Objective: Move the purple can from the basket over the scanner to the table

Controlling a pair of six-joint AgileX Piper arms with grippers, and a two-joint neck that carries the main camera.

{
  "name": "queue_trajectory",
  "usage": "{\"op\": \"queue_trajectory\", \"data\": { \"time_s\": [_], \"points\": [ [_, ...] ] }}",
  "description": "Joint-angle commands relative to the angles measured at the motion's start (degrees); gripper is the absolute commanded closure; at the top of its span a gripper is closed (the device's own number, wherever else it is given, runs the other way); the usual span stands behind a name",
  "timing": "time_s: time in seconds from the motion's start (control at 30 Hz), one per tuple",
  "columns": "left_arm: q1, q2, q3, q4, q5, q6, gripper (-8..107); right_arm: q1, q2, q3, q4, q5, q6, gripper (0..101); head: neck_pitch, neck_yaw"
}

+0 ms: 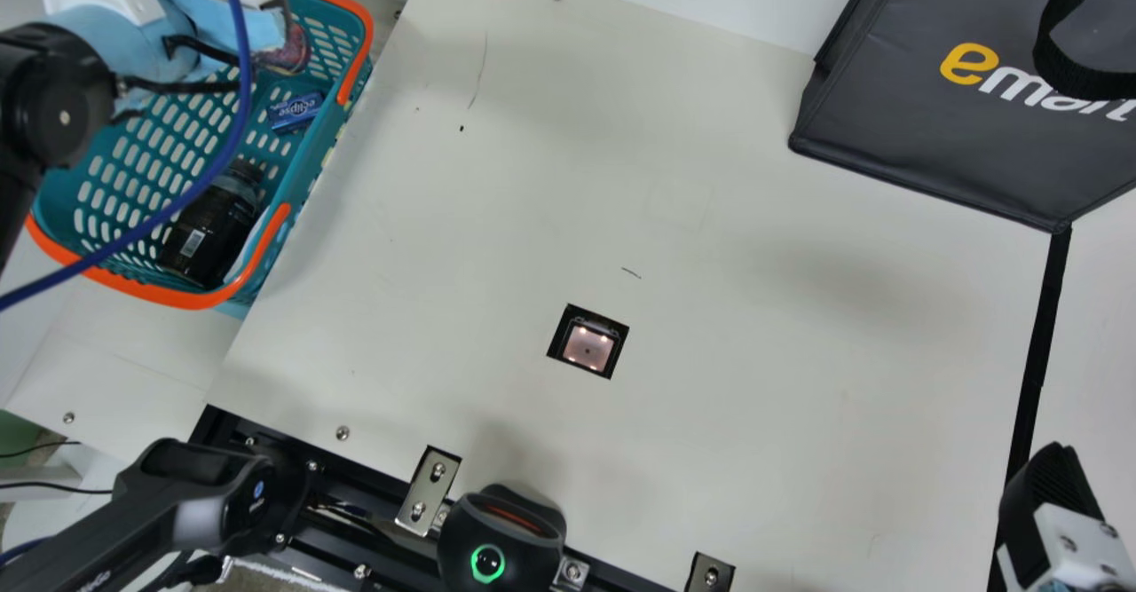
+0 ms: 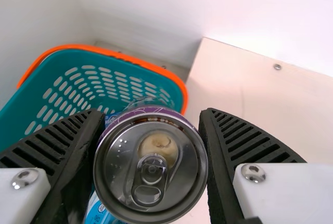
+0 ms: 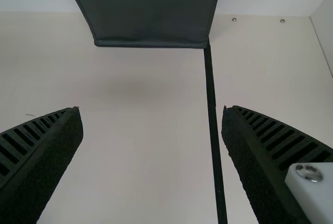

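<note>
Cream-coloured bench (image 1: 710,414) with a small lit square window (image 1: 587,346) set into it; a dark bag (image 1: 958,104) stands toward the far right. Over the orange-rimmed basket (image 1: 160,295), the left claw (image 1: 269,8) is clamped on the purple can (image 2: 151,174), its tab end facing the wrist camera. A dark jar (image 1: 209,232) lies inside the basket. At the bench's right side, the right claw (image 1: 1052,485) has its fingers wide apart, with nothing between them.

Orange-rimmed teal basket (image 2: 31,99), purple can (image 2: 151,167).
</note>
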Motion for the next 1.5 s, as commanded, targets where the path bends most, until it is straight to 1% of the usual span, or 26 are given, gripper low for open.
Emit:
{"op": "queue_trajectory", "data": {
  "time_s": [0.0,0.17,0.33,0.8,1.03,1.23,1.47],
  "points": [
    [-5.01,-0.72,0.05,2.11,0.70,-2.07,107,0.00,0.00,0.00,0.00,0.00,0.00,6,-1.75,0.14],
    [-12.99,-1.76,-0.16,4.86,3.37,-6.35,107,0.00,0.00,0.00,0.00,0.00,0.00,6,-1.75,0.14],
    [-20.62,-1.71,-0.64,6.25,6.33,-10.54,107,0.00,0.00,0.00,0.00,0.00,0.00,6,-1.75,0.14],
    [-38.61,-0.34,-1.78,6.89,13.56,-21.31,107,0.00,0.00,0.00,0.00,0.00,0.00,6,-1.75,0.14],
    [-45.69,1.27,-2.95,4.58,18.28,-25.92,107,0.00,0.00,0.00,0.00,0.00,0.00,6,-1.75,0.14],
    [-50.41,3.12,-4.39,2.91,22.36,-30.28,107,0.00,0.00,0.00,0.00,0.00,0.00,6,-1.75,0.14],
    [-55.31,5.45,-5.88,1.65,25.56,-35.65,107,0.00,0.00,0.00,0.00,0.00,0.00,6,-1.75,0.14]
  ]
}}
